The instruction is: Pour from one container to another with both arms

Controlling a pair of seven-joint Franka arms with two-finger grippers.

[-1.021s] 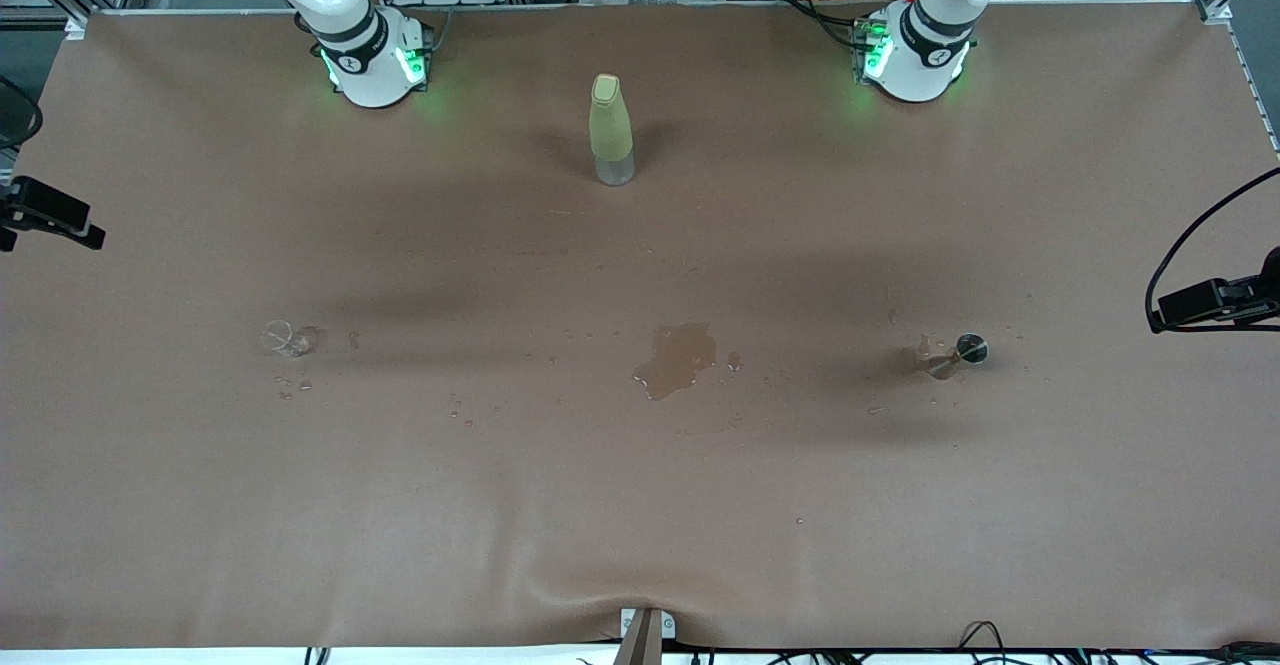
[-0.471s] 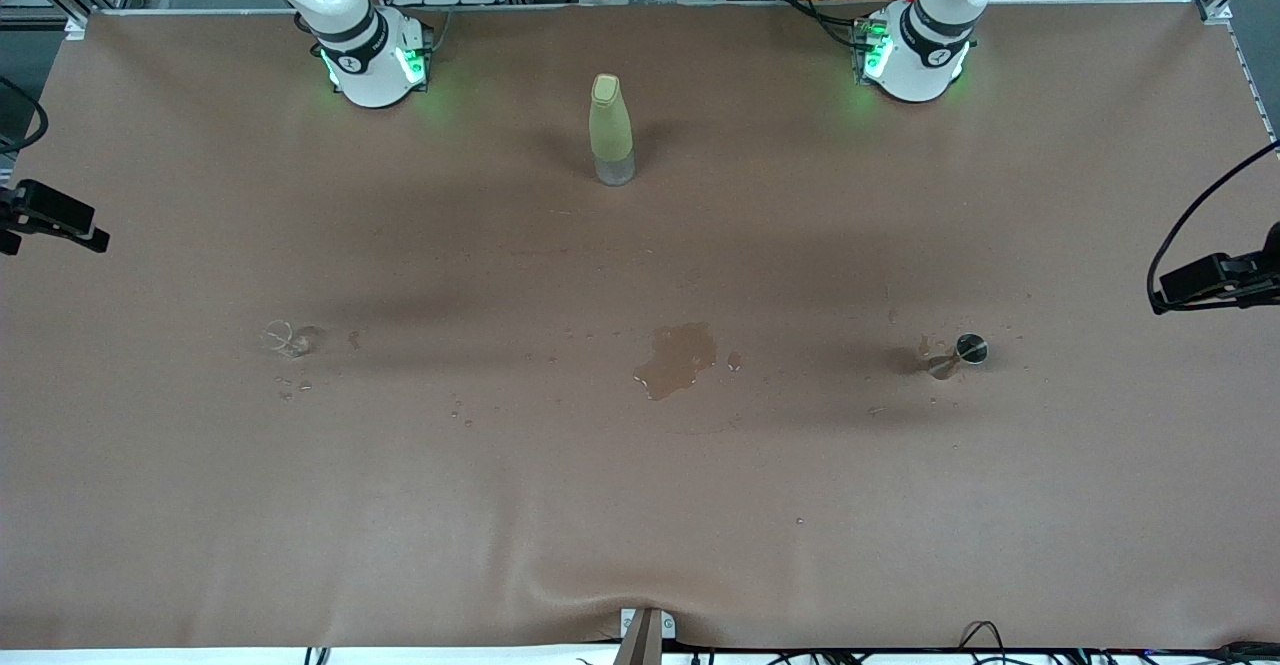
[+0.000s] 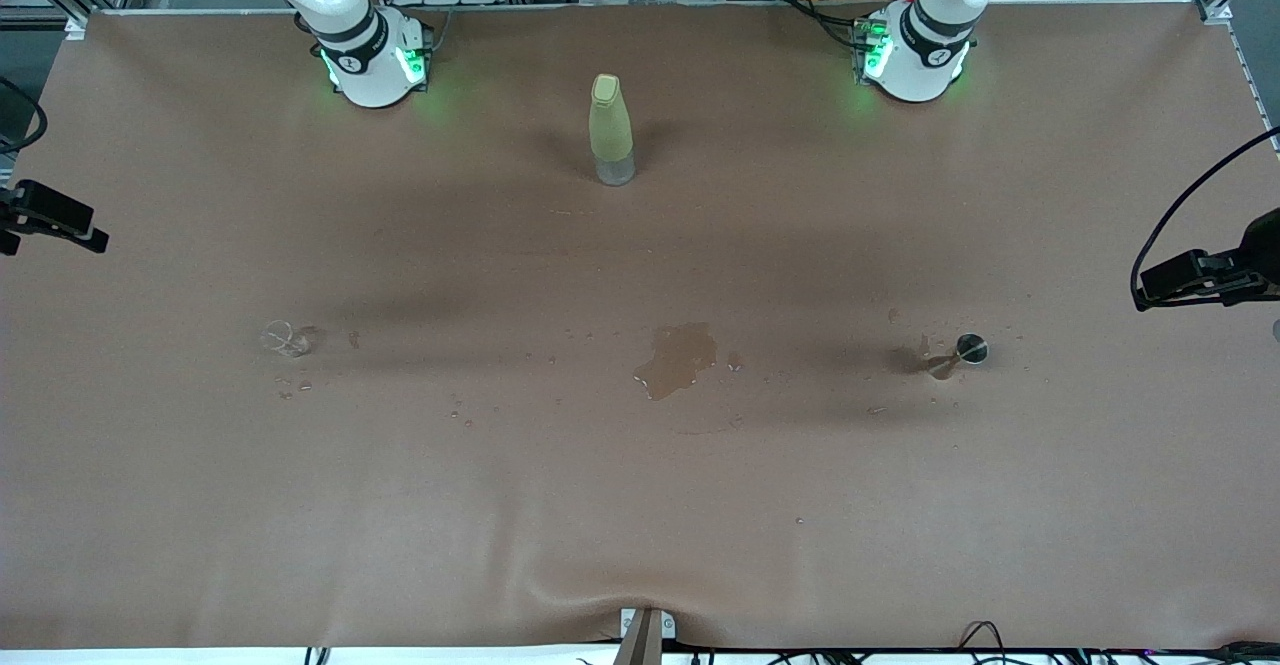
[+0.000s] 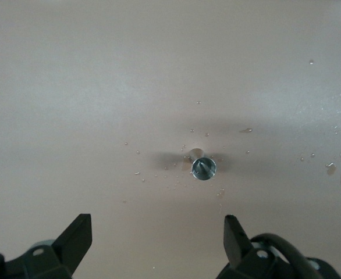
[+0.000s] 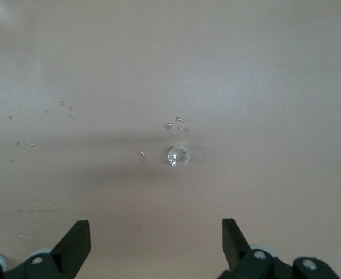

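Note:
The tiny see-through glass cup (image 3: 285,338) stands on the brown table toward the right arm's end, with drops around it. My right gripper (image 5: 154,233) hangs high over it, open and holding nothing, and the glass cup (image 5: 178,156) shows small below. The grey-topped small cup (image 3: 968,349) stands toward the left arm's end beside a wet patch. High over this cup (image 4: 203,168) is my left gripper (image 4: 157,232), also open and holding nothing.
A tall yellow-green bottle (image 3: 610,130) stands between the two bases. A puddle (image 3: 678,358) lies mid-table between the cups, with scattered drops around it. Dark parts of the arms' hands show at the table's ends (image 3: 1200,277) (image 3: 52,215).
The dark hand part at the left arm's end has shifted a little toward the bases and inward. The shadow by the grey-topped cup has shrunk. Neither cup has moved.

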